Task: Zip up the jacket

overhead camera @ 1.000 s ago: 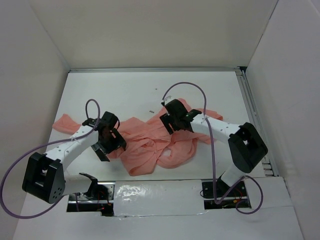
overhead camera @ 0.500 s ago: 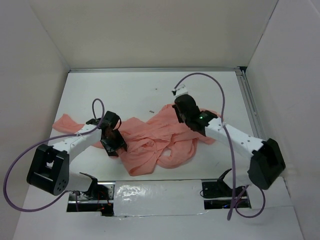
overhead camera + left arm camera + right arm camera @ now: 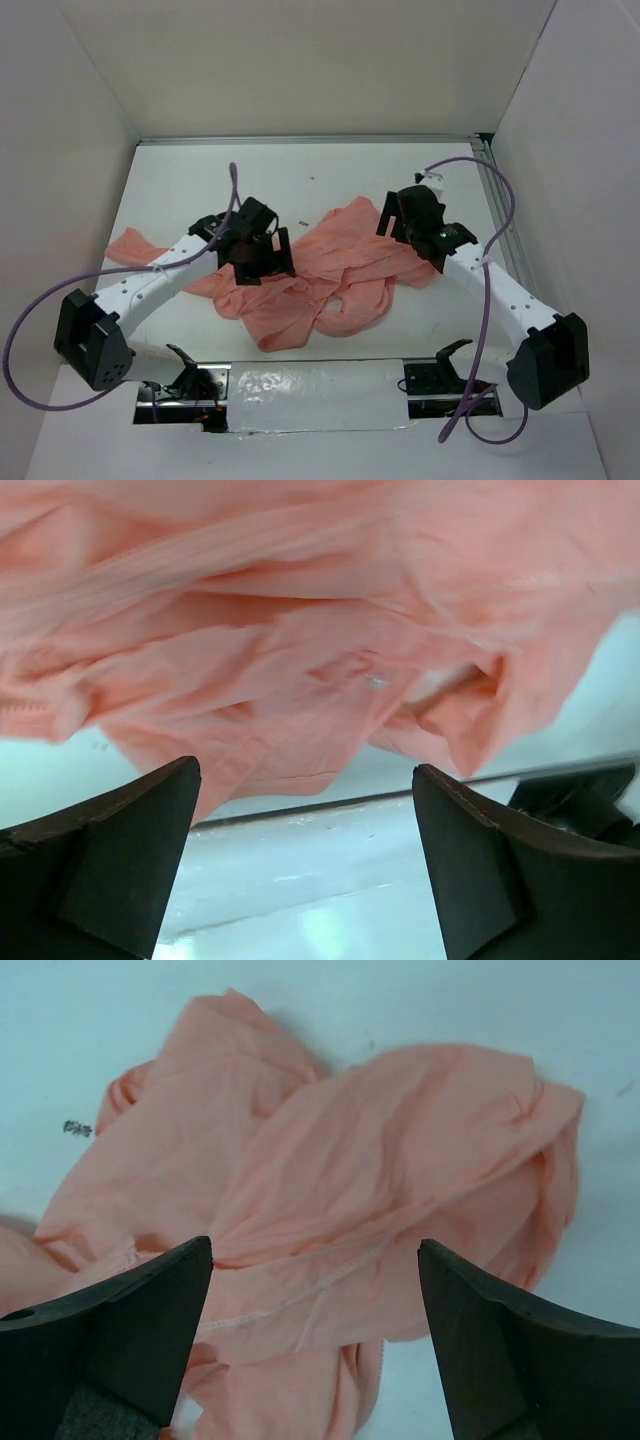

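Near edge: a shiny white taped strip point(image 3: 310, 388) is lying between the two black arm bases. A thin purple cable point(image 3: 20, 385) is looping out beside the left arm.

The left gripper point(image 3: 262, 252), black with two fingers, is hanging over the left part of the thin, wrinkled salmon-pink fabric jacket point(image 3: 335, 275). Its fingers are standing wide apart and pinching nothing. Seen from its wrist, the left gripper point(image 3: 305, 780) is facing bunched folds of the jacket point(image 3: 300, 630) just beyond its fingertips; whether they are touching cannot be told.

The right gripper point(image 3: 405, 215), also black and two-fingered, is hovering over the jacket's far right part. Seen from its wrist, the right gripper point(image 3: 315, 1250) is spread and holding nothing, and a rounded fold of the jacket point(image 3: 380, 1150) with a stitched hem is lying below and ahead of it.

The jacket is lying crumpled on the flat white table point(image 3: 200, 180), under and between both grippers. One sleeve point(image 3: 130, 245) is trailing out past the left gripper's left side. The zip is not showing clearly.
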Robot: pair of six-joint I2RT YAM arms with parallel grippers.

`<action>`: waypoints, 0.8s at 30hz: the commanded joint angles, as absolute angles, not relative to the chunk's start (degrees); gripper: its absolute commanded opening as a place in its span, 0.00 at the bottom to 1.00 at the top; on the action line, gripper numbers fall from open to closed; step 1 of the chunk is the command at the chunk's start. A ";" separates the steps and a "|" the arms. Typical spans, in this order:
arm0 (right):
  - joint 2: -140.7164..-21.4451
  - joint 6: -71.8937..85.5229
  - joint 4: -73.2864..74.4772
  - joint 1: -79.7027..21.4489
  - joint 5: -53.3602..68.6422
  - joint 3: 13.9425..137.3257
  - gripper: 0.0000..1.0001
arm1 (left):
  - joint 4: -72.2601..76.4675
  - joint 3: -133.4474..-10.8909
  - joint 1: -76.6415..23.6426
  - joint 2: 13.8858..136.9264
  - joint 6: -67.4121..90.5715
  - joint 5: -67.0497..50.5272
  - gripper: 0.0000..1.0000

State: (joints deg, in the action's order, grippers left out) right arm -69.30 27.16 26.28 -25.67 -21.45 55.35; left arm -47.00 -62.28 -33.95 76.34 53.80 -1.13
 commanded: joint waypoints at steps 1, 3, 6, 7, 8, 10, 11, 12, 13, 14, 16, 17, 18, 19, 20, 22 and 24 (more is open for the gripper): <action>-65.48 34.18 28.57 -22.95 -18.20 52.39 0.91 | -44.75 -67.57 -39.36 82.34 43.53 1.65 0.99; -65.56 38.29 29.70 -18.03 -14.96 51.51 0.94 | -38.63 -71.09 -42.09 87.85 35.30 2.46 0.99; -66.79 41.91 29.19 -11.88 -6.29 50.81 0.97 | -32.80 -75.57 -42.10 95.17 27.36 -2.52 0.99; -67.23 42.18 27.70 -10.82 -4.15 50.71 1.00 | -30.17 -77.67 -41.93 96.66 26.03 -3.68 0.99; -68.28 42.62 27.25 -9.16 -2.39 50.80 1.00 | -29.19 -78.65 -41.92 99.90 24.28 -4.47 0.99; -69.60 42.63 26.29 -8.09 -0.54 51.15 1.00 | -27.17 -81.37 -42.18 102.82 22.59 -5.62 0.97; -71.35 43.32 26.37 -7.30 -0.44 51.76 1.00 | -27.07 -82.34 -42.36 105.44 22.24 -5.28 0.97; -71.98 43.24 26.11 -6.77 -0.27 51.85 1.00 | -27.33 -83.66 -42.45 106.77 22.41 -3.53 0.96; -73.72 42.98 25.32 -6.42 2.00 51.86 1.00 | -28.73 -86.37 -42.36 109.22 22.85 -2.56 0.95; -74.35 43.41 24.88 -5.98 2.72 51.68 0.99 | -29.52 -87.70 -42.19 110.03 23.63 -1.85 0.94; -76.10 42.98 23.91 -5.36 4.39 51.50 0.99 | -30.14 -90.86 -41.75 111.53 23.82 -0.36 0.89; -76.64 43.33 23.65 -5.19 4.39 51.50 0.99 | -29.97 -91.31 -41.66 112.40 23.64 -0.26 0.89; -77.08 43.16 23.47 -4.66 4.66 51.42 0.99 | -29.80 -92.19 -41.23 112.76 23.38 -0.35 0.89; -77.86 43.33 23.12 -4.40 5.09 51.33 0.99 | -29.19 -92.37 -40.96 113.46 23.03 -0.26 0.88; -78.13 43.16 22.94 -4.13 5.45 51.24 0.99 | -28.66 -92.55 -40.70 113.73 21.72 -0.35 0.88; -78.57 43.24 22.15 -3.52 5.97 50.80 0.99 | -28.04 -92.55 -40.69 114.60 20.75 -0.27 0.87; -79.19 43.50 21.27 -2.56 6.15 50.54 0.99 | -28.74 -93.07 -40.69 115.40 19.69 -0.61 0.83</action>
